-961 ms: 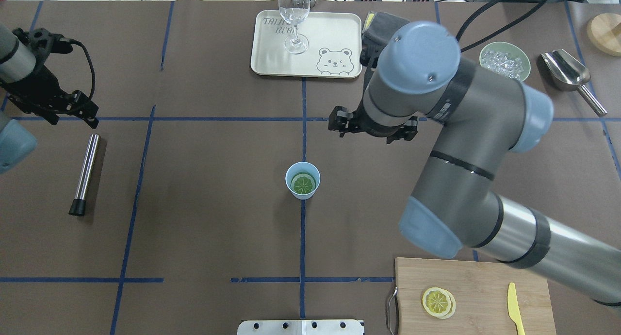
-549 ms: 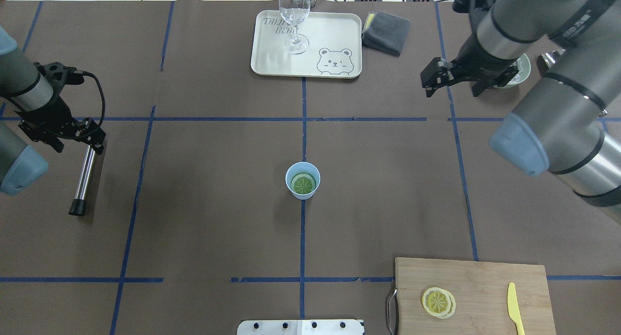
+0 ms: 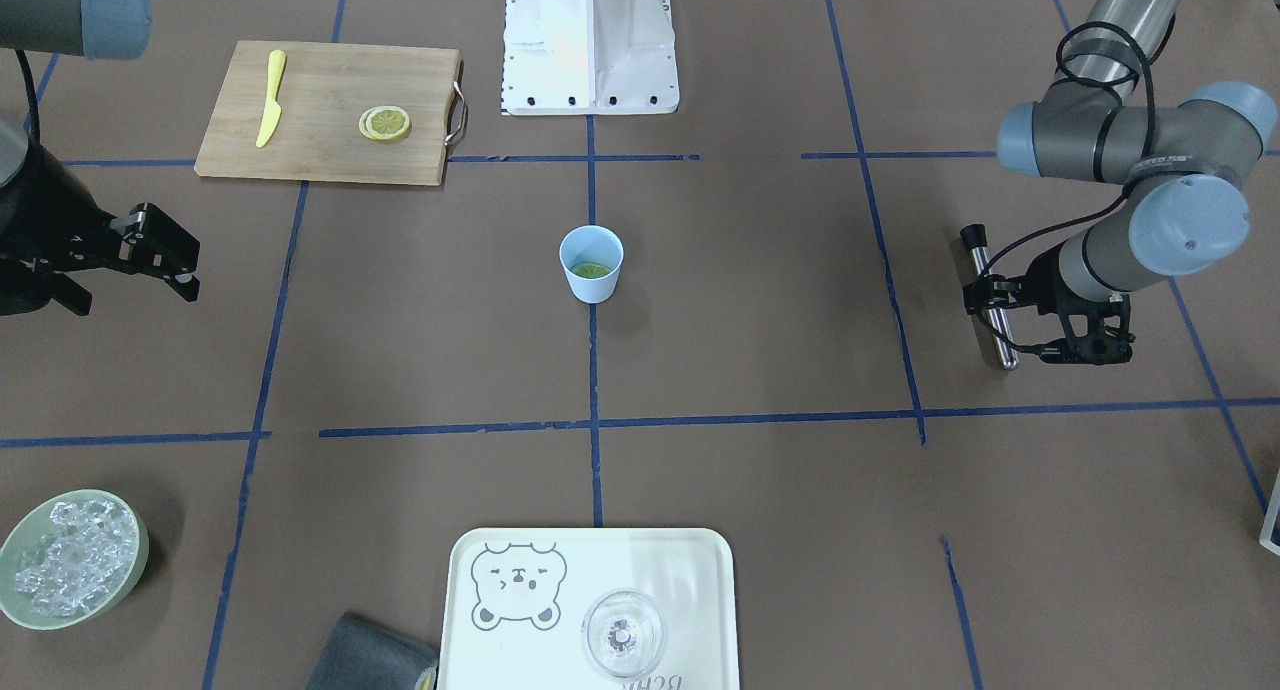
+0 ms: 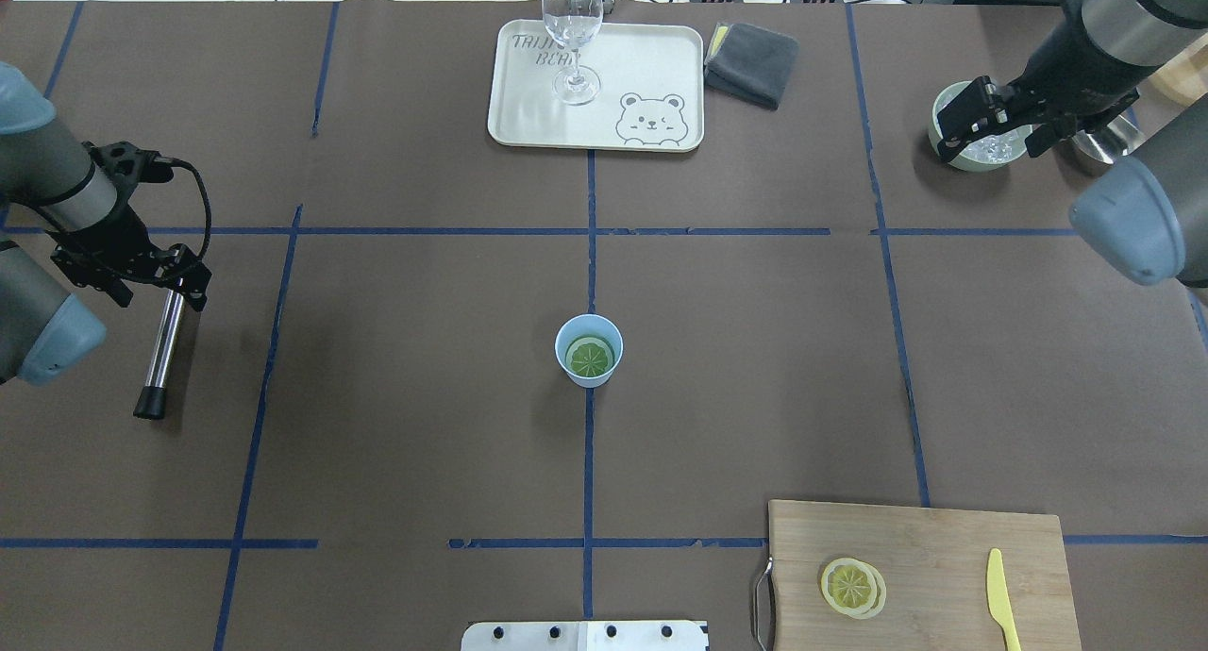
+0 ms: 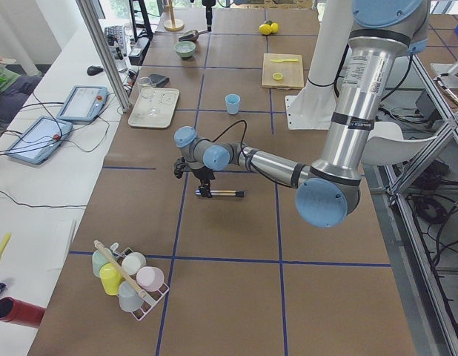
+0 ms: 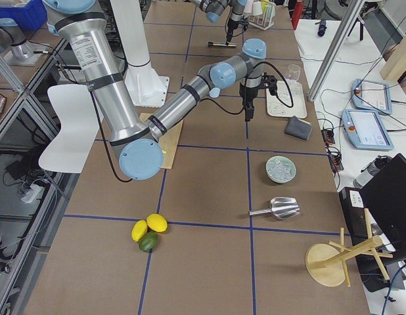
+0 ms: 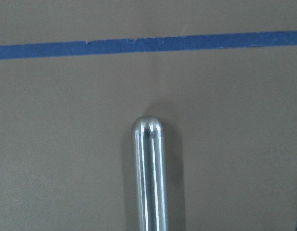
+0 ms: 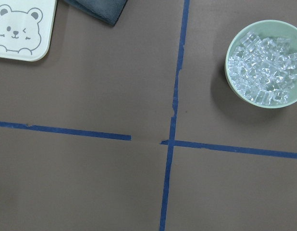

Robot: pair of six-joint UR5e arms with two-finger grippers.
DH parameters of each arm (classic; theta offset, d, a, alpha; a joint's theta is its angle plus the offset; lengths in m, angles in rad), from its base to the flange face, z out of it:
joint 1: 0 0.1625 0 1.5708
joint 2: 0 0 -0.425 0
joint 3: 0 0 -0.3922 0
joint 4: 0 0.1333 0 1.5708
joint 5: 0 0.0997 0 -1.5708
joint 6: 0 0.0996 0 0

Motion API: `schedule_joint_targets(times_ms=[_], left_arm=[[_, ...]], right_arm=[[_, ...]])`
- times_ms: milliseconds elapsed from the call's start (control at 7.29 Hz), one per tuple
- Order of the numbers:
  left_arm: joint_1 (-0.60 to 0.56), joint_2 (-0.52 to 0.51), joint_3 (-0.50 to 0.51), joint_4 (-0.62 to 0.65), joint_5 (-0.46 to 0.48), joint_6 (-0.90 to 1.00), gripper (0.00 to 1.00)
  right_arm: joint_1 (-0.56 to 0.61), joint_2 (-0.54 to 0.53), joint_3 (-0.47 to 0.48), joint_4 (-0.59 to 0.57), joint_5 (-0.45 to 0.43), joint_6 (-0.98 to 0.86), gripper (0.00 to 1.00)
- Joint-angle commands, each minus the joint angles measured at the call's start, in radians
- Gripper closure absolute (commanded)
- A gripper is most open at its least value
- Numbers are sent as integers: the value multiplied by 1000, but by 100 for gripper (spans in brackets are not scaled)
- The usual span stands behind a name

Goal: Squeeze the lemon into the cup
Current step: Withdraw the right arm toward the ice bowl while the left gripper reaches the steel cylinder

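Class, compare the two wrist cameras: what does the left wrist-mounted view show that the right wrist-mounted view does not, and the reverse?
Only the left wrist-mounted view shows the rounded end of a shiny metal rod, with a single blue tape line beyond its tip.
Only the right wrist-mounted view shows a pale-green bowl of ice, a corner of the bear tray, an edge of the grey cloth, and tape lines that cross.
Both show the brown table cover marked with blue tape. Neither shows any fingers, the cup or the lemon.
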Motion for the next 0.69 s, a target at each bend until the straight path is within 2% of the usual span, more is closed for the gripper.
schedule_joint_targets(times_ms=[0, 412, 549], left_arm=[[15, -12, 27, -9, 0, 0, 0], [30, -15, 39, -18, 1, 1, 0], [30, -13, 39, -20, 1, 1, 10]], right_arm=[[4, -3, 0, 0, 3, -5, 0], [4, -3, 0, 0, 5, -4, 0], [4, -3, 0, 0, 5, -4, 0]])
